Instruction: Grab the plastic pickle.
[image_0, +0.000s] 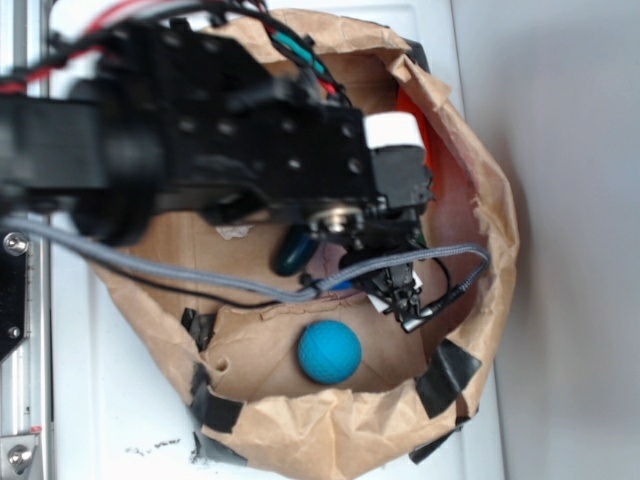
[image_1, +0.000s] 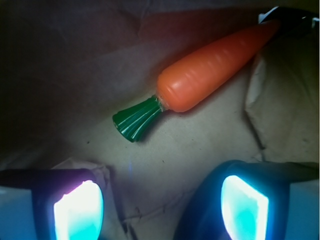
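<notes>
We see a brown paper bag lying open on a white table, with black tape on its edge. Our black arm reaches over the bag and hides a lot of what is inside.

The plastic pickle is inside the bag, near the middle. It peeks out from just under the arm. Only one dark green, shiny, round end shows. That end points down in the outside view. We cannot tell which way the whole pickle runs, because the rest is hidden under the arm.

A blue ball sits in the bag a little below the pickle, not touching it.

In the wrist view we see an orange carrot with a green stem. It lies slanted on the paper, with the stem toward the lower left. The pickle is partly in this view.

Our gripper is at the bottom of the wrist view. Its two fingers stand wide apart and glow bright. Paper and part of the dark pickle are between them. They hold nothing.
</notes>
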